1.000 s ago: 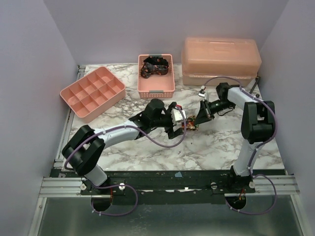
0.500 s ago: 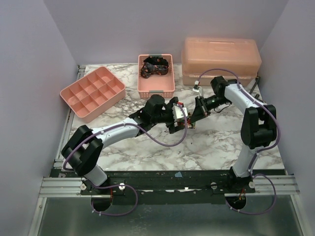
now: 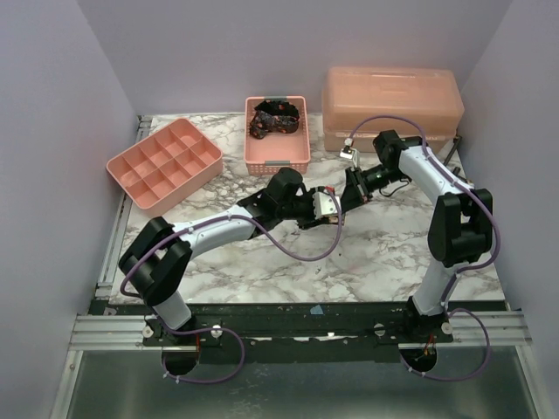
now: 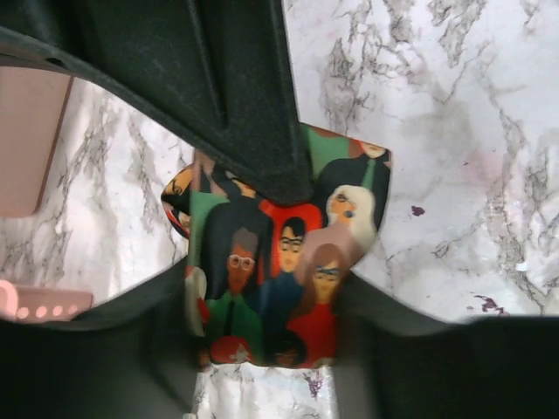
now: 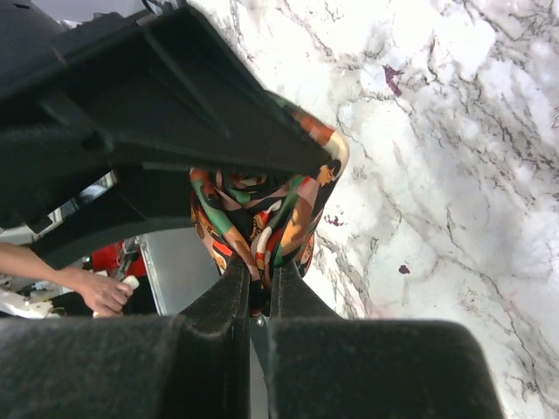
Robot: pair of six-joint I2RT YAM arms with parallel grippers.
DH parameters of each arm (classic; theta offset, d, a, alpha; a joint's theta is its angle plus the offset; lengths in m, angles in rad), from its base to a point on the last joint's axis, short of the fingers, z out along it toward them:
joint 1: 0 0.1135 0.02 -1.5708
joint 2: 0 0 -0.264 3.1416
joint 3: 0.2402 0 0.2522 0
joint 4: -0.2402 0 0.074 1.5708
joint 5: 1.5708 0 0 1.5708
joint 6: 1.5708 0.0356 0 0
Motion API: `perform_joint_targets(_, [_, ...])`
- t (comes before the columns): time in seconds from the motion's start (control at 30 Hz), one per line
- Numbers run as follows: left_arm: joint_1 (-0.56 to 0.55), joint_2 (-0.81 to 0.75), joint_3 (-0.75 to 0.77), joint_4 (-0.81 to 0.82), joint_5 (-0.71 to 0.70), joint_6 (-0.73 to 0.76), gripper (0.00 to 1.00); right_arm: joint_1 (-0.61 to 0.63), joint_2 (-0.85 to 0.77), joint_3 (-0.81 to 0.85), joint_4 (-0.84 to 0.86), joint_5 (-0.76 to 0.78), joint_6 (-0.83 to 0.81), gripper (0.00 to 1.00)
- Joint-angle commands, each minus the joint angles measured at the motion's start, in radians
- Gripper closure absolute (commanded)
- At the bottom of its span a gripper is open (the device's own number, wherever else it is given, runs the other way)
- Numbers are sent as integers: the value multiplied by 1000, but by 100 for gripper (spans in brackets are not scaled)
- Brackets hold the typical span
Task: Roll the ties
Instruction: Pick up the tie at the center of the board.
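A rolled tie (image 4: 279,271), printed with small cartoon faces in red, green and black, is held above the marble table between my two grippers. My left gripper (image 4: 266,305) has its fingers on both sides of the roll, still closing. My right gripper (image 5: 258,266) is shut, pinching the fabric at one end of the tie (image 5: 262,218). In the top view the left gripper (image 3: 328,208) and the right gripper (image 3: 348,195) meet at mid table and hide most of the roll. A second, darker tie (image 3: 274,117) lies bunched in the pink basket (image 3: 278,157).
A pink divided tray (image 3: 163,164) sits at the back left. A large pink lidded box (image 3: 391,106) stands at the back right, close behind the right arm. Lilac walls close in both sides and the back.
My right gripper has carried the roll a little upward. My left gripper has gone from wide open to about half open, still closing on the roll. The right gripper stayed shut.
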Motion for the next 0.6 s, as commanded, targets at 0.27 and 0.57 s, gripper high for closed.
perform_joint_targets(0.27, [90, -88, 164, -254, 114, -333, 2, -17, -6, 19, 8, -105, 47, 99])
perform_joint_targets(0.57, [338, -110, 321, -506, 331, -845, 2, -74, 7, 80, 44, -267, 146, 99])
